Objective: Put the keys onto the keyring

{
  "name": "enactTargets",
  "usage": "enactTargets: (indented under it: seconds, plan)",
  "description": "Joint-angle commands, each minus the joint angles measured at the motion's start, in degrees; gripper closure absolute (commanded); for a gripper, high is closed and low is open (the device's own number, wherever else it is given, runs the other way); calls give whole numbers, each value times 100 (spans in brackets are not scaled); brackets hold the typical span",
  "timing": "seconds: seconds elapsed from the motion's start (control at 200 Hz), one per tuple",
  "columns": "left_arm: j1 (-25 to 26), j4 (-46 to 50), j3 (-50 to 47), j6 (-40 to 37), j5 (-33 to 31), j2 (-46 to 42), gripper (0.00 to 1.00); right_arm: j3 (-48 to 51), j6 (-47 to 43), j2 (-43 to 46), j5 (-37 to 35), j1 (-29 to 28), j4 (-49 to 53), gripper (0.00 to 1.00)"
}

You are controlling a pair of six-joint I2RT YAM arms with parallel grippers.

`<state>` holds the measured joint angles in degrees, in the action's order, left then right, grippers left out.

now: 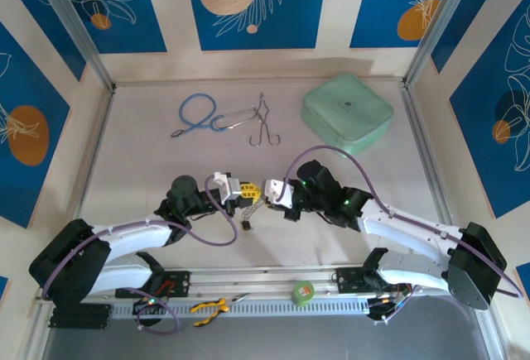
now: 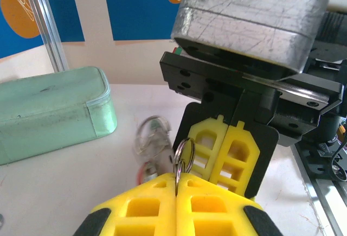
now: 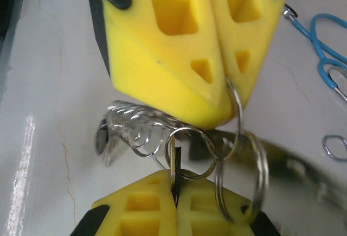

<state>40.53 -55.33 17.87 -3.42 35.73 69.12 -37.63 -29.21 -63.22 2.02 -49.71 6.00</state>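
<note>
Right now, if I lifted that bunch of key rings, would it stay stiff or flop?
Probably floppy: the key rings are separate linked loops, blurred as if swinging. Likely light, being thin wire. Possibly slippery: smooth metal pinched edge-on by the right hand.

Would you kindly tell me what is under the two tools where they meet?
Linked silver rings and a chain hang under the shut left tool and right tool, a small dark key lowest. Ring sections pinched between the pads are covered.

I'm working in a lab test cell: aluminium posts at 11 and 1 o'clock, blue leaf-print panels walling a white table.
</note>
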Motion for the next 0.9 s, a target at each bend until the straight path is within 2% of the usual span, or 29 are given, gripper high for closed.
enactTargets:
  seconds: [0.0, 0.185, 0.455, 0.895]
  plan:
    - [26, -486, 85, 64, 200, 51, 100, -179, -199, -140, 269, -64, 184, 100]
    - [25, -532, 83, 34, 152, 93, 100, -212, -143, -261, 262, -152, 57, 100]
    - [30, -301, 50, -86, 171, 14, 100, -43, 164, 167, -104, 72, 24, 100]
    - [25, 762, 118, -613, -30, -318, 100, 168, 390, 1008, 132, 411, 175, 100]
